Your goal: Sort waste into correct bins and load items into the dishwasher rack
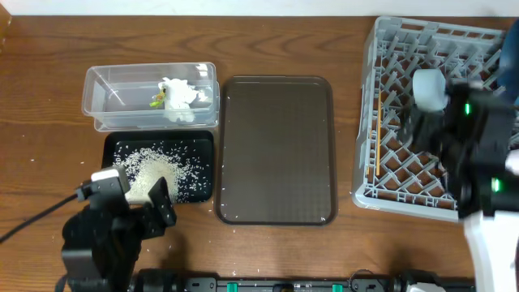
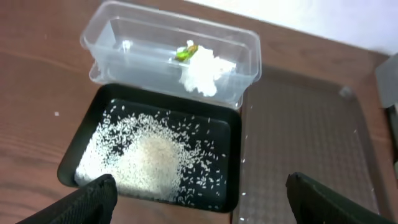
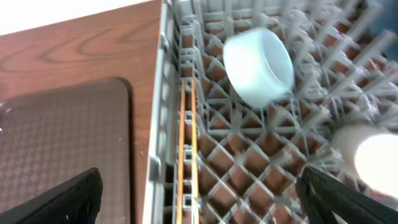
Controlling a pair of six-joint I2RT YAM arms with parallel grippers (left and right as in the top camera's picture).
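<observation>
The clear tub [image 1: 105, 101] holds crumpled white tissue [image 1: 178, 97] and a bit of yellow-green wrapper [image 1: 156, 100]; both also show in the left wrist view [image 2: 202, 71]. The black tray [image 1: 113, 146] holds a heap of rice grains [image 1: 154, 172] [image 2: 149, 165]. The grey rack [image 1: 389, 174] holds the wooden chopsticks [image 1: 377, 138] [image 3: 185, 155], a pale blue-white bowl [image 1: 428, 87] [image 3: 258, 67] and a white cup [image 3: 367, 152]. My left gripper [image 2: 199, 202] is open and empty over the black tray's near edge. My right gripper [image 3: 199, 199] is open and empty above the rack. The blue plate is at the rack's right edge.
A larger brown serving tray [image 1: 276, 150] lies between the bins and the rack. A few stray grains lie on the table by the black tray's corner [image 1: 217, 191]. The table's front edge is just behind my arms.
</observation>
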